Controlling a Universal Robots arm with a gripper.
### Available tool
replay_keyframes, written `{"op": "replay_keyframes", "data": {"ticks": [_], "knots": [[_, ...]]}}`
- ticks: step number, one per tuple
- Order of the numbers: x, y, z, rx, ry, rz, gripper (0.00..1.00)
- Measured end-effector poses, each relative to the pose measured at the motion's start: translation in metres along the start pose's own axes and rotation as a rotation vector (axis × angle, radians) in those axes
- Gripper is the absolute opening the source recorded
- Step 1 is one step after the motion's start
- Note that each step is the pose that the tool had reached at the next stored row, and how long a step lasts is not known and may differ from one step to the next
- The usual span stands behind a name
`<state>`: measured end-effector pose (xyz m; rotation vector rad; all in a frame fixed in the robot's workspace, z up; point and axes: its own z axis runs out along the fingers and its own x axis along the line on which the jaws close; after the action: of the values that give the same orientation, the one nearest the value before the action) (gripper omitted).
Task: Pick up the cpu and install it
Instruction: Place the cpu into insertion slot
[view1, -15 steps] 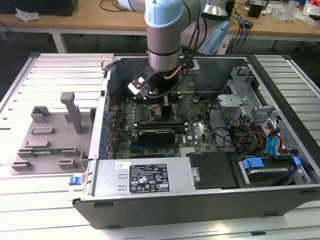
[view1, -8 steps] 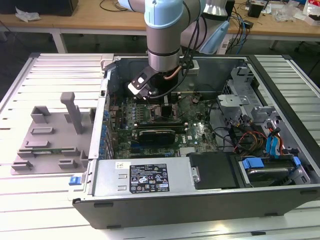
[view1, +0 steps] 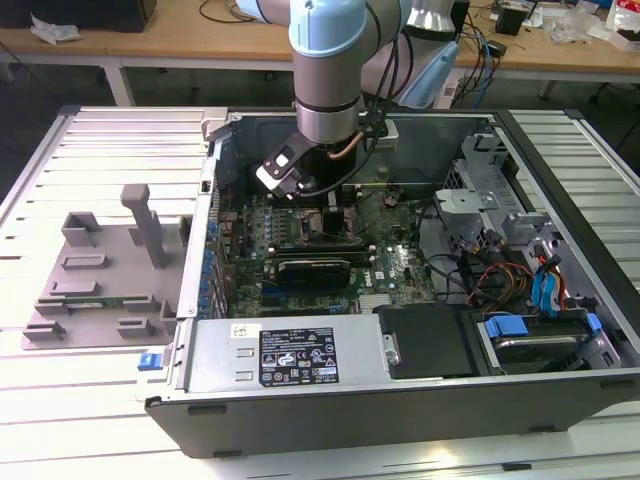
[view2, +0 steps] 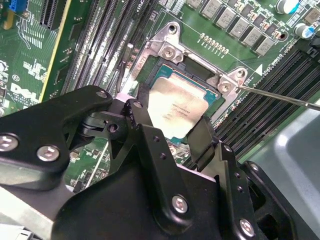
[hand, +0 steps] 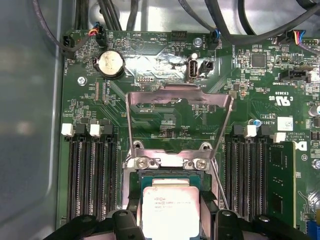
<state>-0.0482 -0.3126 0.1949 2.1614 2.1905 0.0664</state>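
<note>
cpu (view2: 180, 106) lies flat, metal top up, over the socket (view2: 169, 49), its edges parallel to the frame. the gripper (view2: 171, 119) fingers (view2: 142, 117) pinch 2 opposite edges. the load plate (hand: 180, 100) stands raised and memory slots (hand: 92, 180) crowd both sides. in the exterior view's upper centre, the arm (view1: 325, 70) reaches into the computer case (view1: 400, 400).

computer case (view1: 400, 400) lies open on the table (view1: 100, 150), with the slotted tray (view1: 90, 290) just beside it on the exterior view's left. motherboard (view1: 400, 270) is inside the case. the cpu (hand: 170, 210) sits in the socket (hand: 134, 180), memory slots (hand: 92, 180) on either side, gripper (view2: 171, 119) right over it.
</note>
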Motion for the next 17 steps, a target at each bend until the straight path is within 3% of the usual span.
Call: {"op": "replay_keyframes", "data": {"ticks": [5,17], "knots": [[0.0000,0.0000,0.0001,0.0003,-0.0015,0.021,0.55],[0.0000,0.0015,0.0002,0.0000,-0.0009,0.014,0.55]]}}
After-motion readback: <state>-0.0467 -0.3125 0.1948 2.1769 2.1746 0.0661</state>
